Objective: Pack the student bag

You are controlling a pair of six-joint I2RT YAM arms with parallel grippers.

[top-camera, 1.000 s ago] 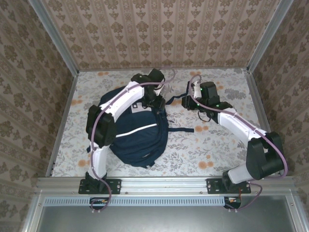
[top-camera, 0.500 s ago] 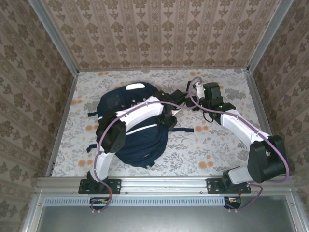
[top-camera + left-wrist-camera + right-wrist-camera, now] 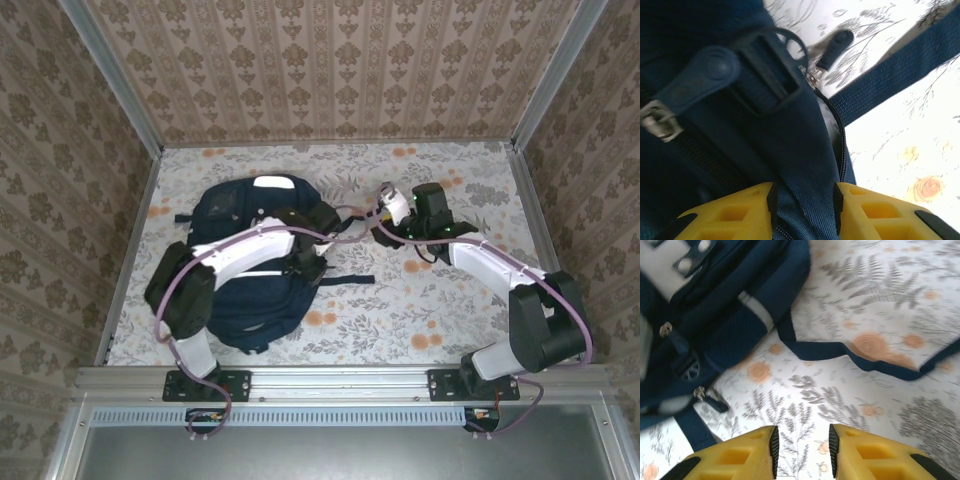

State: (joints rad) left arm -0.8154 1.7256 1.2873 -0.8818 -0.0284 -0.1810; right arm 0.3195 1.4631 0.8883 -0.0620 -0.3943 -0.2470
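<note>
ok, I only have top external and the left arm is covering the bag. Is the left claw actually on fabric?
Observer: Yes. Left wrist shows the left claw pinching a fold of the student bag.
Operator: Right claw holding anything?
Observer: No. The right claw is open and empty, above the table.
Operator: Anything loose near it?
Observer: A strap lies flat on the table ahead of it.

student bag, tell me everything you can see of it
The student bag is a large navy woven-fabric backpack with a thin pale stripe, light grey patches, zipper pulls, a plastic strap buckle and dark straps trailing to the right. It lies flat on the floral table, left of centre. The left pincer pinches a fold of its fabric.
</note>
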